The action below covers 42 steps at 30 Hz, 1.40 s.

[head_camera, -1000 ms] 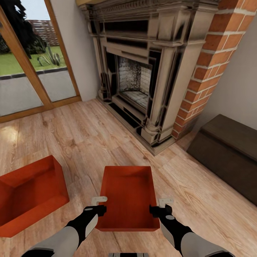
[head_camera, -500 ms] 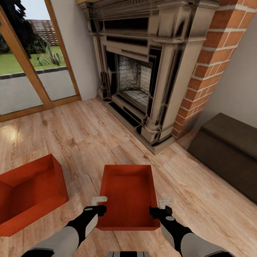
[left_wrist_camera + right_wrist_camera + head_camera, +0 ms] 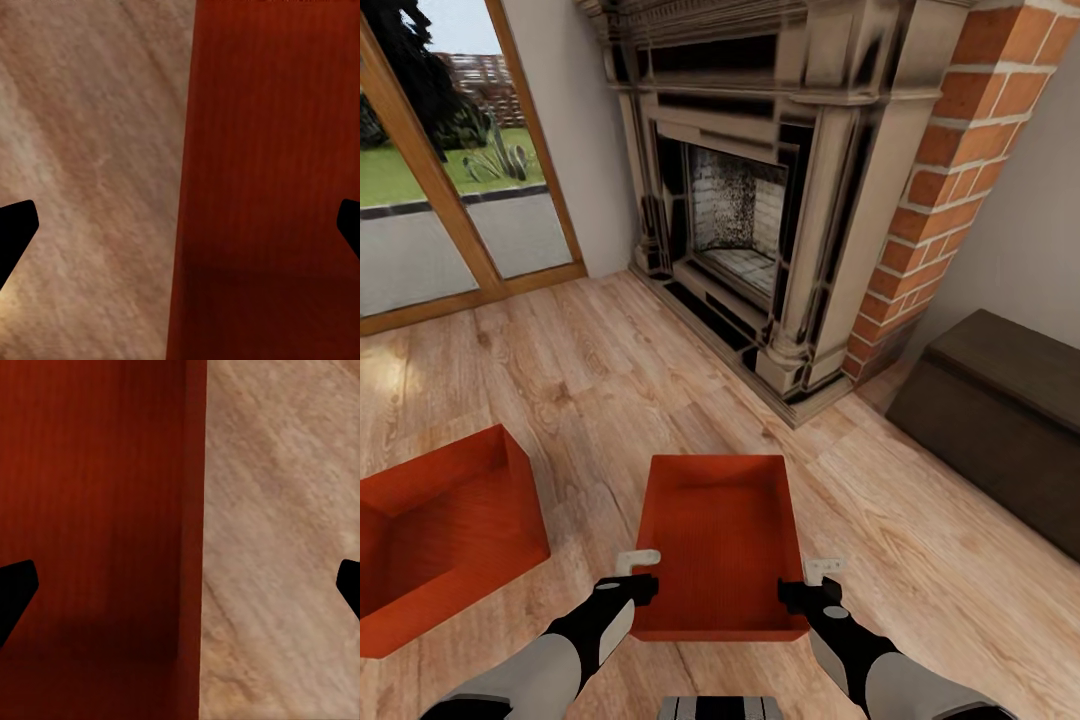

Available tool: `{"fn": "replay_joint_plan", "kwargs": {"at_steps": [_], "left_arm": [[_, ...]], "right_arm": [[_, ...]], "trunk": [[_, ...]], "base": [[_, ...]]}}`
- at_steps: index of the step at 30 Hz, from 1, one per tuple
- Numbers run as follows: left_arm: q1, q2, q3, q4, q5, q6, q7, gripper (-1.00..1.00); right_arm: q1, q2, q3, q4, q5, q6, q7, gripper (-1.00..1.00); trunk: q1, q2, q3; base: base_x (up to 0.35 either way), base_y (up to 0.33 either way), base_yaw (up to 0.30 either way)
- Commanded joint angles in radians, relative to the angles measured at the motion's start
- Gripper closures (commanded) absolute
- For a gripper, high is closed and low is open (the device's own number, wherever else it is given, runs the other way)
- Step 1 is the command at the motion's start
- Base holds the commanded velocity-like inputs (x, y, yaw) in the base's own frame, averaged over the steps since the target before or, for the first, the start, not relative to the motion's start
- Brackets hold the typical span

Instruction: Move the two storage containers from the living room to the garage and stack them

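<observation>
two jaws spread, straddling side walls of near container (image 3: 718,545) — view tilted slightly since earlier, grippers unmoved; grasp not yet closed.

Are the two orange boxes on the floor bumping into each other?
Apart. The head view shows a strip of bare wood floor between the container on the left and the container between the grippers.

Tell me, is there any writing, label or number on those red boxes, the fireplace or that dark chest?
None: no readable text anywhere.
Both bins, one between the grippers and one to its left, are plain orange-red.
The fireplace and chest carry no markings.
</observation>
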Motion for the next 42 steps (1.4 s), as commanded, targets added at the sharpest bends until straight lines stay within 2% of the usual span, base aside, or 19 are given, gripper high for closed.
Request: {"fn": "replay_joint_plan", "kwargs": {"at_steps": [1,17,22,24,27,37,42], "left_arm": [[0.000,0.000,-0.003,-0.003,0.008,0.005,0.004,-1.00],[0.000,0.003,-0.002,-0.006,0.008,0.004,0.004,-1.00],[0.000,0.003,-0.002,-0.006,0.008,0.004,0.004,-1.00],[0.000,0.003,-0.003,-0.006,0.008,0.004,0.004,-1.00],[0.000,0.003,-0.003,-0.006,0.008,0.004,0.004,-1.00],[0.000,0.003,-0.003,-0.006,0.008,0.000,0.004,-1.00],[0.000,0.003,-0.004,-0.005,0.008,-0.001,0.004,-1.00]], "right_arm": [[0.000,0.000,0.009,0.001,-0.011,-0.004,-0.004,-1.00],[-0.001,-0.003,0.003,0.010,-0.012,0.008,-0.005,-1.00],[-0.001,-0.005,0.000,0.010,-0.014,0.052,-0.006,-1.00],[-0.001,-0.006,0.000,0.009,-0.033,0.089,-0.006,-1.00],[-0.001,-0.006,0.002,0.003,-0.067,0.099,-0.006,-1.00],[-0.001,-0.006,0.004,-0.013,-0.082,0.094,-0.006,-1.00],[-0.001,-0.006,0.004,-0.038,-0.080,0.045,-0.014,-1.00]], "trunk": [[0.000,0.000,-0.001],[0.000,0.000,-0.001],[0.000,0.000,-0.001],[0.000,0.000,-0.001],[0.000,0.000,-0.001],[0.000,0.000,-0.001],[0.000,0.000,-0.001]], "base": [[0.000,0.000,0.000],[0.000,0.000,0.000],[0.000,0.000,0.000],[0.000,0.000,0.000],[0.000,0.000,0.000],[0.000,0.000,0.000],[0.000,0.000,0.000]]}}
